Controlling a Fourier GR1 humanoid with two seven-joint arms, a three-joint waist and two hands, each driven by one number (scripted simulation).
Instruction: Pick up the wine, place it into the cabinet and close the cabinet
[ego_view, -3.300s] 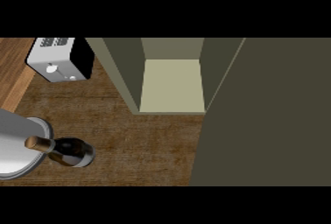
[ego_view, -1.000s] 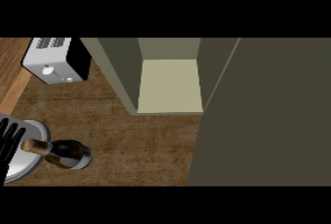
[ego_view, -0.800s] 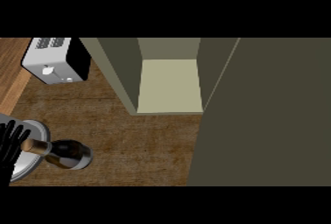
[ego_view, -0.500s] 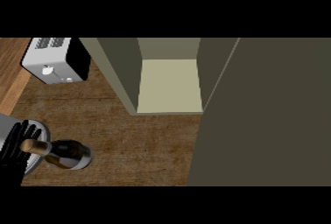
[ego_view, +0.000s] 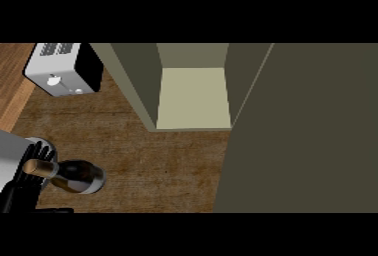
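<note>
At the lower left of the frame the left hand (ego_view: 21, 192) reached beside the wine bottle (ego_view: 70, 176), its dark fingers open and not yet closed round the bottle's neck. The bottle stood upright on the brown table (ego_view: 162, 165), its cork top nearest the hand. Toward the upper middle the cabinet (ego_view: 193, 97) stood open, its pale shelf bare, its door (ego_view: 310, 130) filling the right side. A toaster (ego_view: 63, 67) sat at the upper left.
</note>
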